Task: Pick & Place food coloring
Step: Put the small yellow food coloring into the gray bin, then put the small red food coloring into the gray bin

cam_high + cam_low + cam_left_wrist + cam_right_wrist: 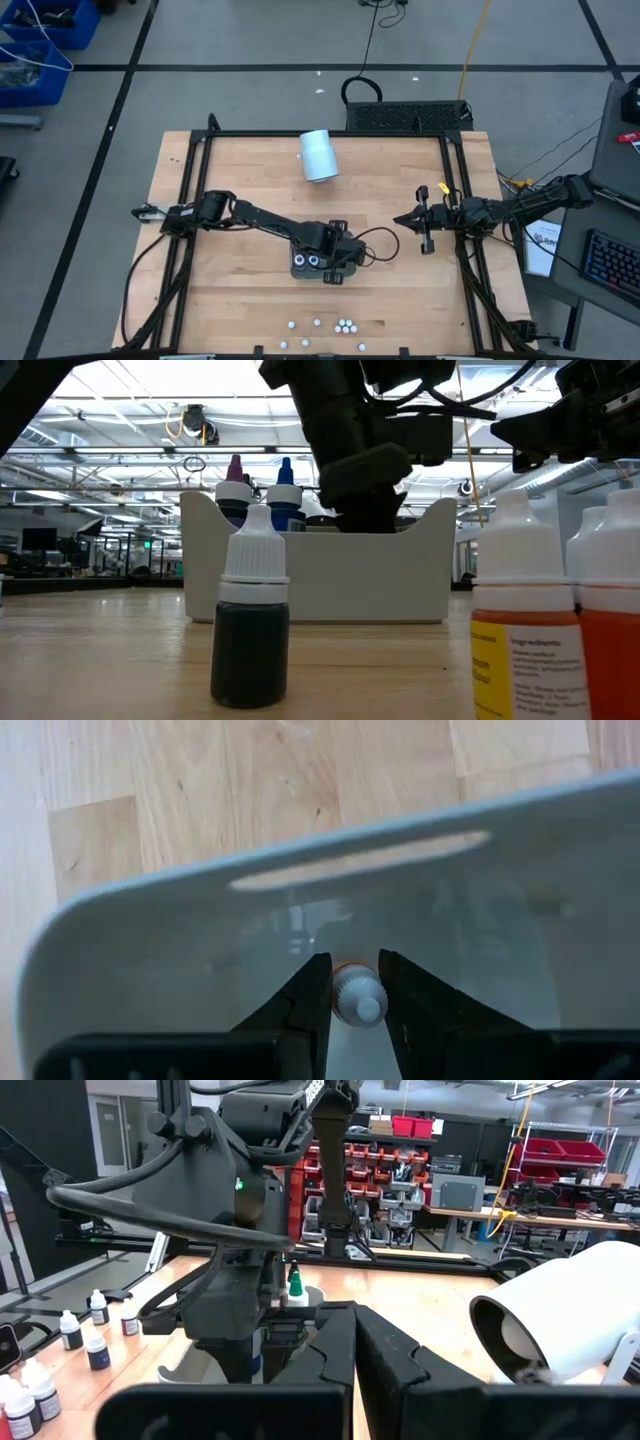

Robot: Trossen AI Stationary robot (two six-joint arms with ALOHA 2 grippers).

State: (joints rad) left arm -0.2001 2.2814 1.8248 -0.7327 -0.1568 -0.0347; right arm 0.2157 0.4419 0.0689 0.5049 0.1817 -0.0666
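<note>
The left pincer [355, 1005] grips a small white-capped food coloring bottle [357, 1000] inside the grey rectangular tray [150, 950]; better to release it upright, near the tray's floor; the right pincer [424, 222] waits closed beside the tray.

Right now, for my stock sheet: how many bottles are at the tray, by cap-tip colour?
pink-tip bottle: 1
blue-tip bottle: 1
green-tip bottle: 1
black-tip bottle: 1
white-cap bottle, between the jaws of the left gripper: 1
Total: 5 showing at the tray
</note>
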